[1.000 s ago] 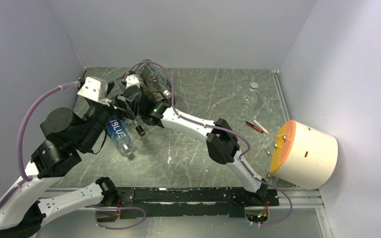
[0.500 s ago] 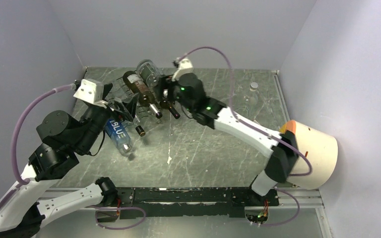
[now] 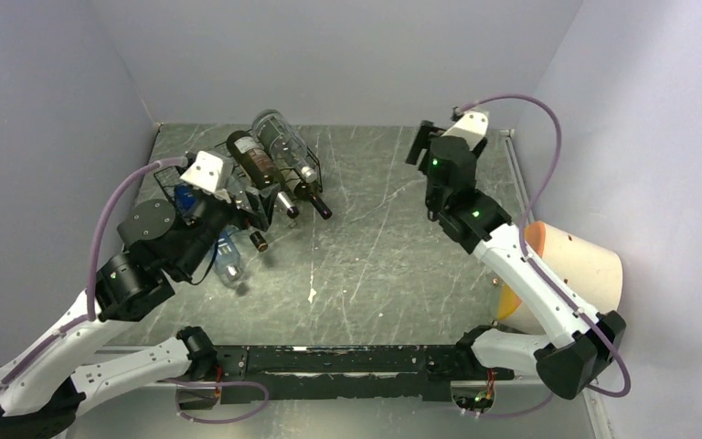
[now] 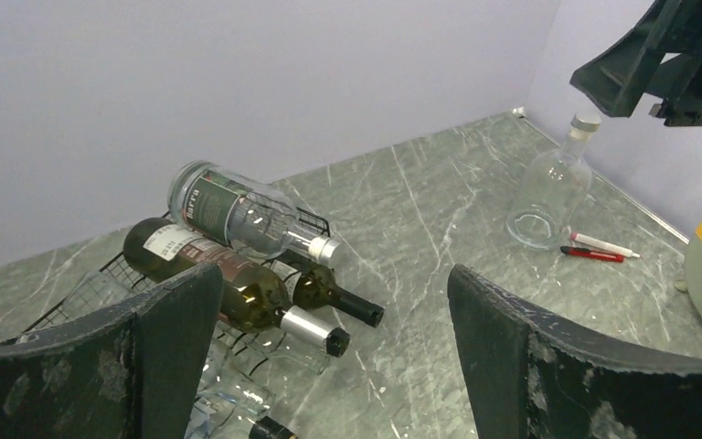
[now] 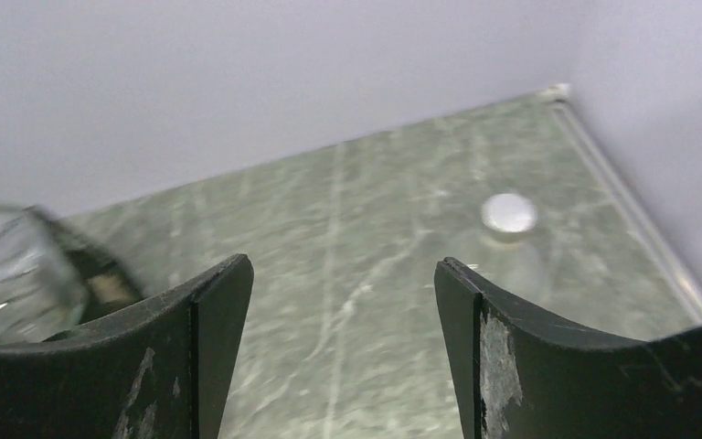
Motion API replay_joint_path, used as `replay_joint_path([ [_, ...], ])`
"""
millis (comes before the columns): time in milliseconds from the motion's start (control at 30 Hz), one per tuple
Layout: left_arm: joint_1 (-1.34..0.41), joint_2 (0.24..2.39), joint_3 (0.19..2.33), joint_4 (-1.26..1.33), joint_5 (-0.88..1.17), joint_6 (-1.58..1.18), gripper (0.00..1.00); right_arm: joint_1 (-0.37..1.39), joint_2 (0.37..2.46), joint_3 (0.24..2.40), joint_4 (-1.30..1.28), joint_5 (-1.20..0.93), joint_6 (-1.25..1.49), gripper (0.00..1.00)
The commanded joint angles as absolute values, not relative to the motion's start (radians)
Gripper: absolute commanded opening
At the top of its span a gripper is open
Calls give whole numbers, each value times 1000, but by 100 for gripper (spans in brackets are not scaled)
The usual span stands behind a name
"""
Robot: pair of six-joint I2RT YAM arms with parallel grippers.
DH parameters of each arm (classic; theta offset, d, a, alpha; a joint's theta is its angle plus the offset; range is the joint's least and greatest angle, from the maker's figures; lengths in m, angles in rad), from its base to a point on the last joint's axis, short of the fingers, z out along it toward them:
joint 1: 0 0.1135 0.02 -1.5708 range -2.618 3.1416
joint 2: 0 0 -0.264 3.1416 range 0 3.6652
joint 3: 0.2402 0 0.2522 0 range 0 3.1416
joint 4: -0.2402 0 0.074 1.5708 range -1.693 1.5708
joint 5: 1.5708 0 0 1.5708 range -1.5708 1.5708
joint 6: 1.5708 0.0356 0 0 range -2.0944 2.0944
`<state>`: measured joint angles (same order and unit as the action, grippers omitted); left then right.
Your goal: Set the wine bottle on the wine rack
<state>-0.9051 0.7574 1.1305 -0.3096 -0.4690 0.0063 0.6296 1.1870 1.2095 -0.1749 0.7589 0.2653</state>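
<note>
Rack (image 4: 110,271) sits at far-left of desk (image 3: 375,238). At least 5 bottles lie on it, necks pointing out to rack's near-right. Clear bottle (image 4: 238,212) w/ green label is stacked on top. Dark bottle (image 4: 215,279) w/ white label is below it, and 2nd dark bottle (image 4: 334,294) is beside that on rack's right side. Lying flat in the wire waves prob keeps them from rolling. Another dark neck (image 4: 270,428) pokes out at rack's near edge; can't tell if it's in a lower tier. Water bottle (image 3: 228,261) lies on rack, sticking out over its near edge, partly under left arm.

Flask (image 4: 548,197) is clear, capped, upright on desk, well right of rack by the far-right corner, not racked yet. Prob the next one to go.

Right tool (image 5: 340,265): fingers spread wide, nothing btw them, up off desk, well right of rack and above flask. Cap is off toward the right finger in wrist view, so not centred; looks like lining up for a neck grab.

Left tool (image 4: 329,274): also spread wide, empty, hovers at rack's near side facing the racked bottles. Prob parked there out of the other arm's way.

Pens (image 4: 592,254) lie by flask's base. Drum (image 3: 576,265) is well right of rack. Both could crowd the approach.
</note>
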Motion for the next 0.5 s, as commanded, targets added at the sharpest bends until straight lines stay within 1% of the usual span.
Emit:
replay_joint_path([
  [0,-907,779,1120,-254,-422,-20,96,516,1191,1207,-285,811,264,78],
  [167,-907,798,1107,-256,-395,-55,96,389,1254,1218,-369,741,309,79],
  [333,-907,811,1103,-265,-371,-79,96,271,1319,1208,-359,619,318,79],
  [467,-907,821,1108,-275,-366,-85,96,216,1373,1220,-342,553,302,79],
])
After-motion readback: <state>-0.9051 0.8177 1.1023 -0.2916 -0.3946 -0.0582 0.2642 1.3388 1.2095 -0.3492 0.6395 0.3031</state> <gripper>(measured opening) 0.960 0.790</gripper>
